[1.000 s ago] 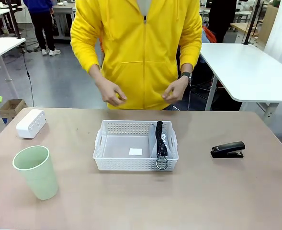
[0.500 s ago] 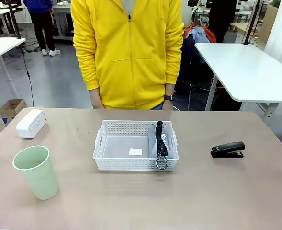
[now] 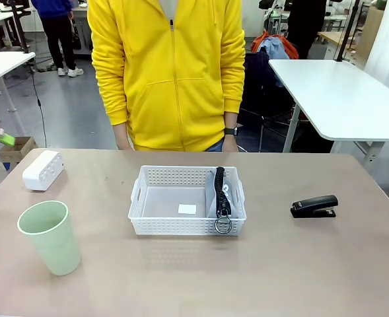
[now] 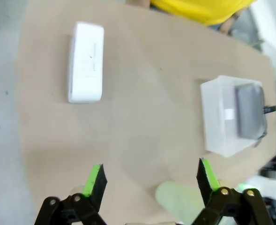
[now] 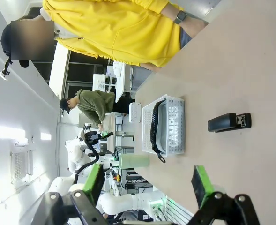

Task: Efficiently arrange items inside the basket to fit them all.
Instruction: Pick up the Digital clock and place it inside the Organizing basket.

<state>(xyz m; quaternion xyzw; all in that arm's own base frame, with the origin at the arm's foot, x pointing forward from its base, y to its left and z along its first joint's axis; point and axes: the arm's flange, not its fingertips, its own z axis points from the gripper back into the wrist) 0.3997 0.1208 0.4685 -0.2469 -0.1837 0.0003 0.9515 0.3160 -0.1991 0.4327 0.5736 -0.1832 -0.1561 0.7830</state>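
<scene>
The white perforated basket (image 3: 174, 176) sits mid-table with the grey "CAMPUS" pouch (image 3: 222, 197) standing on edge along its right side, ring toward me. On the table's near left stands the pale green cup (image 3: 47, 236). The white box (image 3: 43, 170) lies at the far left and the black stapler (image 3: 314, 206) to the right. High over the left end, my left gripper (image 4: 151, 177) is open above the cup (image 4: 177, 199), with the box (image 4: 85, 62) and basket (image 4: 212, 117) ahead. My right gripper (image 5: 148, 182) is open in the air, facing the stapler (image 5: 229, 122), basket (image 5: 148, 125) and pouch (image 5: 173, 126).
A person in a yellow hoodie (image 3: 168, 72) stands at the far edge, arms hanging down. A small white label (image 3: 187, 209) lies on the basket floor. One green-padded finger (image 3: 4, 139) shows at the table's far left edge. Another white table (image 3: 339, 92) stands behind right.
The person has dropped both hands from waist height to the sides and shifted left. The green-padded finger at the left edge has moved slightly right. The items on the table have not moved.
</scene>
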